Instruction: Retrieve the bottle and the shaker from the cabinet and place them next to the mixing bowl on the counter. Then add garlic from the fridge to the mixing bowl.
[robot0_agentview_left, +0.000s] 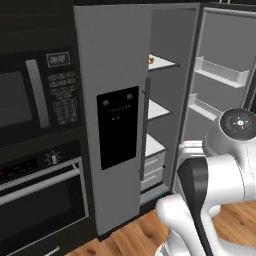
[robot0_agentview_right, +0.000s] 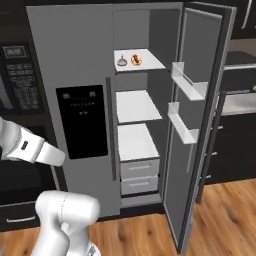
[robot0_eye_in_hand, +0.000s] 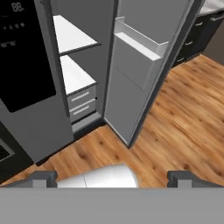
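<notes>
The fridge (robot0_agentview_right: 70, 75) stands with its right door (robot0_agentview_right: 200, 125) swung wide open. On its top shelf (robot0_agentview_right: 150, 62) lies the garlic (robot0_agentview_right: 122, 61), a small pale grey bulb, with a small orange item (robot0_agentview_right: 136, 60) beside it. In the hand view my gripper (robot0_eye_in_hand: 113, 179) is open, its two dark fingertips (robot0_eye_in_hand: 41, 178) far apart with nothing between them. It hangs low in front of the fridge, looking at the lower shelves (robot0_eye_in_hand: 72, 35) and the wooden floor (robot0_eye_in_hand: 175, 122). The bottle, the shaker and the mixing bowl are out of view.
A microwave (robot0_agentview_left: 30, 95) and an oven (robot0_agentview_left: 40, 200) sit in the dark wall left of the fridge. The open door carries two bins (robot0_agentview_right: 187, 82). Two drawers (robot0_agentview_right: 140, 175) sit at the fridge's bottom. Dark drawer units (robot0_agentview_right: 235, 145) stand to the right.
</notes>
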